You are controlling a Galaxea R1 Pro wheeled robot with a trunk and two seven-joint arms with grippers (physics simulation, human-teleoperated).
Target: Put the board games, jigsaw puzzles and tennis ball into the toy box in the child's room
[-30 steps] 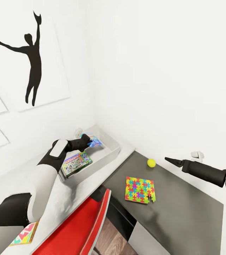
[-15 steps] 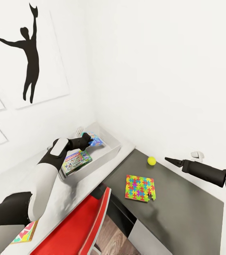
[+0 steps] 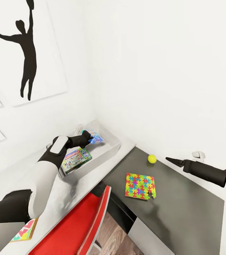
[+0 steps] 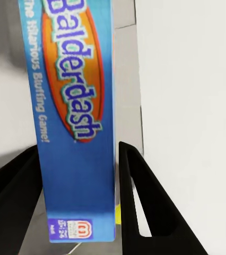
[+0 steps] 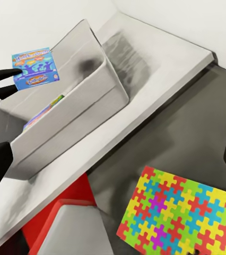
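Note:
My left gripper is shut on the blue board game, holding it above the far end of the light grey toy box. The left wrist view shows this blue box clamped between both fingers. A green-edged board game lies inside the toy box. On the table's dark wing lie one jigsaw puzzle and the tennis ball. Another jigsaw puzzle lies on the light top at the near left. My right gripper hovers open to the right of the ball, holding nothing.
A red chair stands tucked in at the table's inner corner, below the toy box. White walls close in behind the table on two sides. The right wrist view looks down on the toy box, the puzzle and the chair.
The head view has drifted a little, sliding the wall pictures left. The left gripper still holds the blue box over the toy box. The right arm has stayed put.

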